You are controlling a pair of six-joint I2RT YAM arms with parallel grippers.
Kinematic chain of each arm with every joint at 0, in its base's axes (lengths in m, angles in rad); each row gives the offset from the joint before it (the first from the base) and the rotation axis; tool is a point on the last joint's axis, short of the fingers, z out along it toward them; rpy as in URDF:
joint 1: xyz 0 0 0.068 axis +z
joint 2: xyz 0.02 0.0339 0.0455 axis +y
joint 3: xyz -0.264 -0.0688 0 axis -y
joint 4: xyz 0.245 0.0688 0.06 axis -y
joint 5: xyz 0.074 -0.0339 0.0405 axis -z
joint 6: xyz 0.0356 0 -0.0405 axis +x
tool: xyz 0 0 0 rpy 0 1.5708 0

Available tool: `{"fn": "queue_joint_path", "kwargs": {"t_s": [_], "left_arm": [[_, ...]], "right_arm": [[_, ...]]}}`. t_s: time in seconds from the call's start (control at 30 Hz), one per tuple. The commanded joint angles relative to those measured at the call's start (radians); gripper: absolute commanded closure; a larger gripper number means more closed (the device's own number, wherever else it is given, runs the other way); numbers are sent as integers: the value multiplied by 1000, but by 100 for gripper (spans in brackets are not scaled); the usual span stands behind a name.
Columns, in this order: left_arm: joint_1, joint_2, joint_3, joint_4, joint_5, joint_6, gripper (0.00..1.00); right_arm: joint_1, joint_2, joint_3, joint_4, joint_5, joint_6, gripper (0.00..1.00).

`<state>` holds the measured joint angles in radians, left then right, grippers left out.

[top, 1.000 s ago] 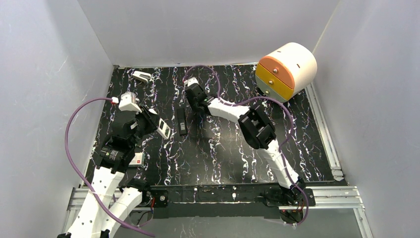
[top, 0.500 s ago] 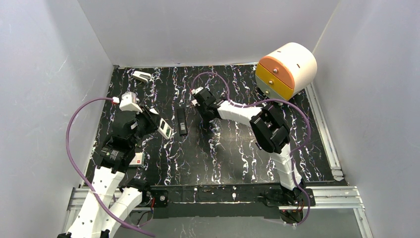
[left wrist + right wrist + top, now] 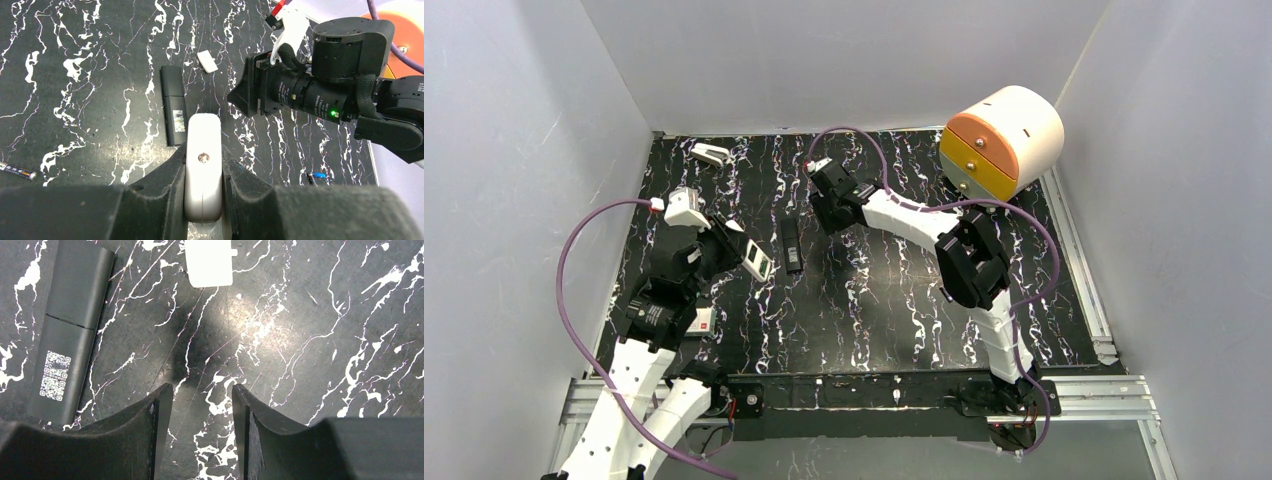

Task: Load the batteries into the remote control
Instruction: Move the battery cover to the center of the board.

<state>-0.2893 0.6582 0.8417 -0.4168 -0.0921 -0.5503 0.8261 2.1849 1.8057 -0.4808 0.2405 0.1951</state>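
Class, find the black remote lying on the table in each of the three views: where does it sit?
Top external: black remote left of centre, lengthwise up the picture.
Left wrist: black remote upper left of centre.
Right wrist: black remote at the left edge, tilted.
Shared landmark: white cover piece beside its unlabelled end in both wrist views; not made out from above.

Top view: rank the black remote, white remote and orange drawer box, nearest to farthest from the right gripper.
1. Black remote, just left of the right gripper.
2. White remote, farther left, clamped in the left gripper.
3. Orange drawer box, back right corner.
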Motion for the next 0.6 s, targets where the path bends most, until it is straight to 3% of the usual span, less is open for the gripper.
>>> {"fn": "queue_joint_path", "kwargs": {"t_s": [0.0, 0.4, 0.57], "left_arm": [[3, -17, -12, 21, -3, 1, 100], [3, -15, -14, 20, 2, 5, 100], [3, -12, -27, 34, 10, -8, 100]], "right_arm": [[4, -52, 51, -57, 20, 19, 44], [5, 0, 110, -153, 77, 145, 45], [20, 32, 120, -55, 50, 127, 45]]}}
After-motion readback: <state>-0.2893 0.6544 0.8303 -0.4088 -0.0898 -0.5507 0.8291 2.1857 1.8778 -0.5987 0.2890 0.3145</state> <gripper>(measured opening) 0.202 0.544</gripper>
